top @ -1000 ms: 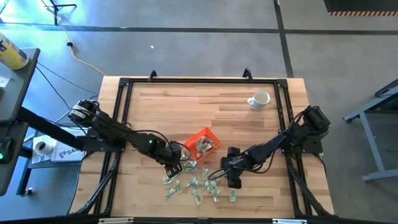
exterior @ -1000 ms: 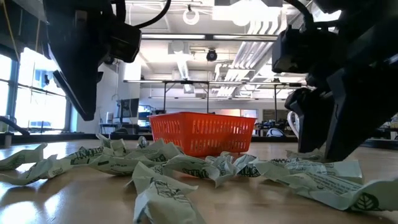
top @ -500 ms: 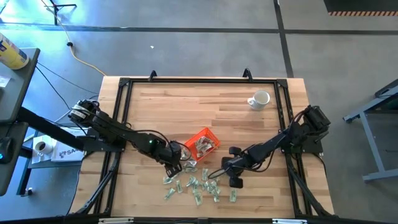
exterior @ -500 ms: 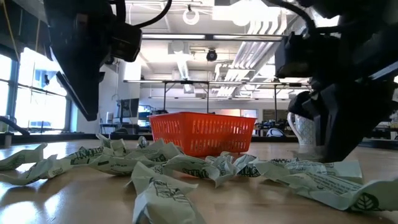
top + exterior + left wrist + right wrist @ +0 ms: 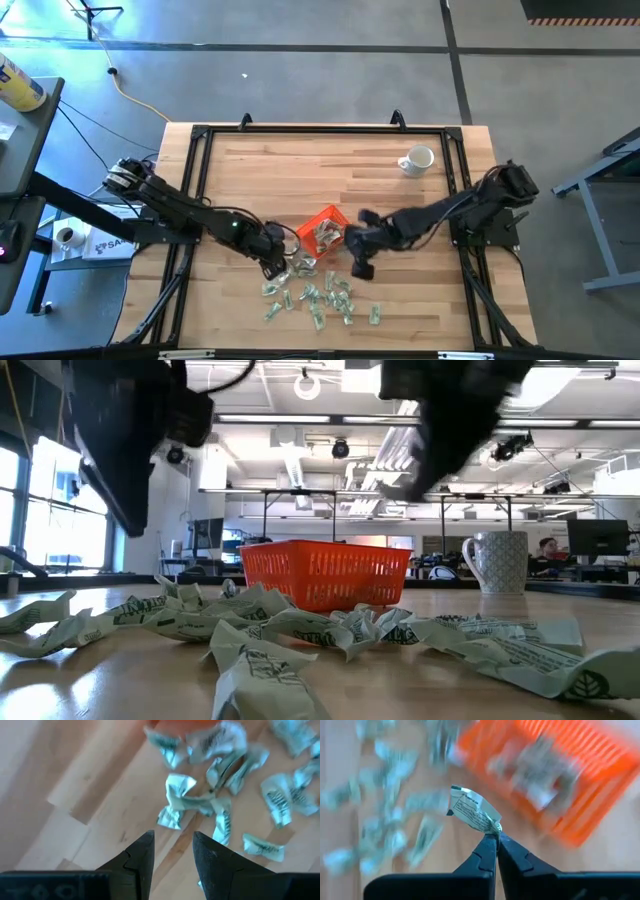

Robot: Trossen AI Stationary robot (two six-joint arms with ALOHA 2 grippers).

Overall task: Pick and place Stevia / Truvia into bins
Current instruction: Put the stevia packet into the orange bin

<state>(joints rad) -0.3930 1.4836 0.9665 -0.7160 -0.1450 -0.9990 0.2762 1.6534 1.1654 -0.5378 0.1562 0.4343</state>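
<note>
— Where is the sachet (image 5: 474,811) being carried?

— Pinched by one corner in the right gripper (image 5: 496,838), whose jaws are pressed together on it. Its long axis runs out from the fingertips, slanting away, printed face toward the wrist camera. It hangs in the air just beside the orange tray (image 5: 322,228).

— How many trays, how many sachets?

— One tray, with a few sachets inside, too jumbled to count. The loose sachets (image 5: 318,294) on the wooden table (image 5: 300,170) number roughly fifteen; I cannot count them exactly.

— And the left gripper (image 5: 173,851)?

— Low at the pile's edge, near the tray, jaws spread, nothing between them.

— Anything else?

— One white mug (image 5: 417,160), well apart.
</note>
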